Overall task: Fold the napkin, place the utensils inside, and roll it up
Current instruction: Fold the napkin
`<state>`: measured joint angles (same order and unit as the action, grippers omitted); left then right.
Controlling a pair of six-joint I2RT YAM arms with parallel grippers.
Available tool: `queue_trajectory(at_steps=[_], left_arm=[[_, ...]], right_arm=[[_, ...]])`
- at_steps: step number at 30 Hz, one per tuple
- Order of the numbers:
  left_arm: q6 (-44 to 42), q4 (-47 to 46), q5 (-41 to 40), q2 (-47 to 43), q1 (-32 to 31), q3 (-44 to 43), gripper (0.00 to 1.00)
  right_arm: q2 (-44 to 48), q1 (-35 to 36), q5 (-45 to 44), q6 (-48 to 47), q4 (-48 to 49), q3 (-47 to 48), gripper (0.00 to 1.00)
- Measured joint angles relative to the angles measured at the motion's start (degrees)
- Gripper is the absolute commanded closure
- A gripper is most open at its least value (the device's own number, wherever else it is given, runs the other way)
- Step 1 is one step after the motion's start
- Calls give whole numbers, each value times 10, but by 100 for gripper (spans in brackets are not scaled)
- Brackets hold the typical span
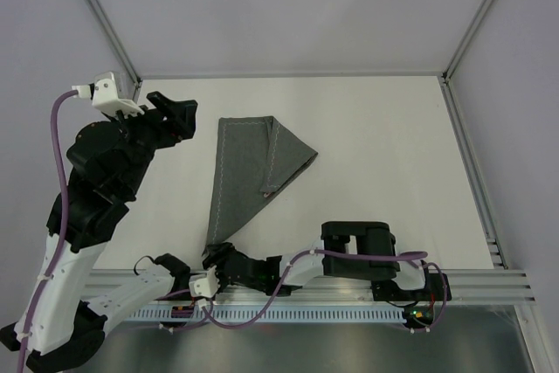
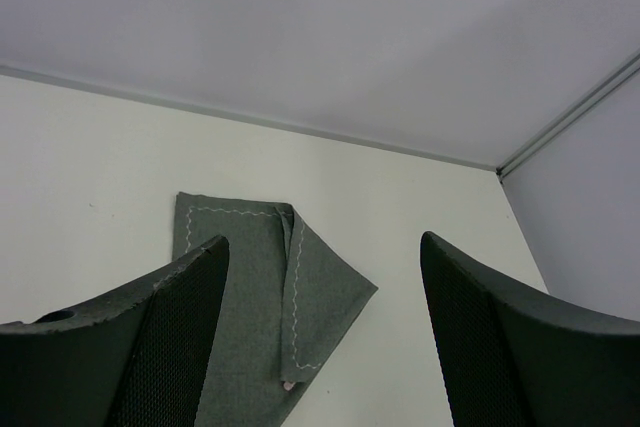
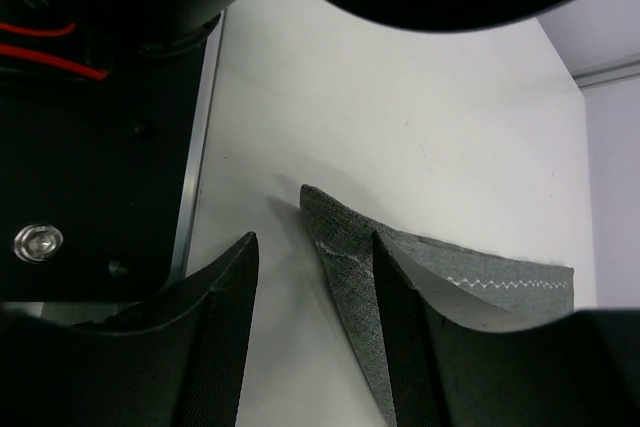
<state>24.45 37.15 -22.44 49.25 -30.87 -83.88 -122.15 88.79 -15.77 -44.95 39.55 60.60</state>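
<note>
Grey napkin lies folded on the table, a pink handle peeping out; my right gripper is part-spread astride its near corner, left gripper wide open aside, so I judge a shallow bite could slip and drag the fold open.

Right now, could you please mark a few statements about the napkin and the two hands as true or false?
1. The left hand is open and holds nothing. True.
2. The napkin lies spread out as a full square. False: it is folded over into a narrower shape.
3. The right hand sits at the napkin's near corner, jaws apart. True.
4. A fork lies in plain view beside the napkin. False: only a pink tip peeks from the fold.
</note>
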Motion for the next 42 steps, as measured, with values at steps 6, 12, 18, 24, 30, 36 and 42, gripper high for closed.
queue_trajectory(at_steps=[6, 12, 18, 24, 30, 36, 42], left_arm=[[0, 0, 0, 1, 0, 6, 18], [0, -4, 0, 4, 0, 8, 18], [0, -5, 0, 4, 0, 8, 18], [0, -6, 0, 5, 0, 8, 18], [0, -8, 0, 9, 0, 8, 18], [-1, -9, 0, 10, 0, 8, 17], [-1, -13, 0, 17, 0, 8, 17]], right_arm=[[-9, 3, -19, -15, 20, 0, 44], [-18, 4, -22, -24, 32, 3, 47], [-32, 5, -23, -31, 40, 8, 63], [-35, 5, -23, -34, 46, 8, 76], [-35, 3, -23, -23, 27, 20, 87], [-32, -8, -19, 12, -12, 50, 92], [-4, -35, -12, 58, -76, 57, 96]])
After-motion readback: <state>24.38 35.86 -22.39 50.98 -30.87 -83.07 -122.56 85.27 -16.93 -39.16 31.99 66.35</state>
